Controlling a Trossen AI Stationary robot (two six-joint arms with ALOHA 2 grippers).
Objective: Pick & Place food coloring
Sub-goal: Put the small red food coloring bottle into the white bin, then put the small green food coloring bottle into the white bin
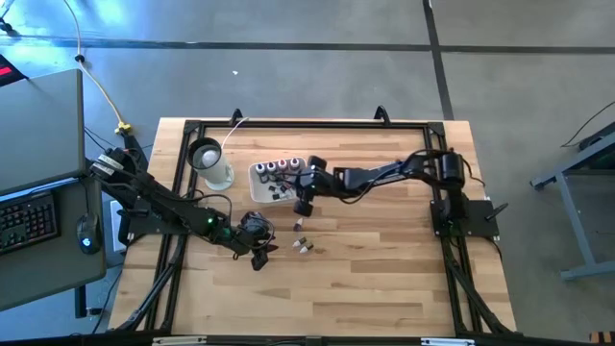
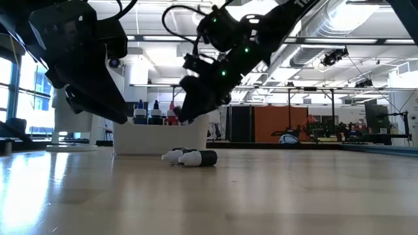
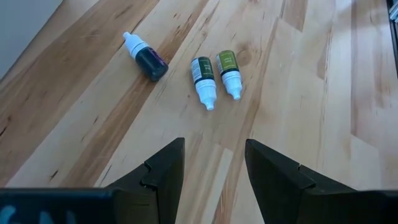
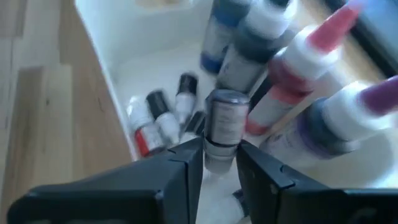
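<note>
Three small food coloring bottles lie on their sides on the wood: one dark purple (image 3: pixel 148 59) and two green-labelled (image 3: pixel 203 76) (image 3: pixel 228 68), all white-capped, also seen in the low view (image 2: pixel 191 158). My left gripper (image 3: pixel 214 146) (image 1: pixel 259 258) hovers open to their left, touching nothing. My right gripper (image 4: pixel 219 146) (image 1: pixel 303 204) is over the white tray (image 1: pixel 256 173) (image 2: pixel 150 140), shut on a small dark grey bottle (image 4: pixel 225 118). Several more small bottles (image 4: pixel 155 118) lie on the tray floor. My right gripper pinches the small dark grey bottle between its two fingers at the pale lower part of its body (image 4: pixel 219 155). The bottle runs along the fingers and sticks out past their tips. The fingers slant down from above. The bottle is lifted clear above the tray's inside.
Taller dropper bottles with red, purple and dark bodies (image 4: pixel 292 93) (image 2: pixel 155 112) stand in the tray close beside the right gripper. A white lamp with a dark-rimmed round shade (image 1: pixel 207 159) stands left of the tray. Bare wood (image 1: pixel 384 259) lies to the right of the loose bottles.
</note>
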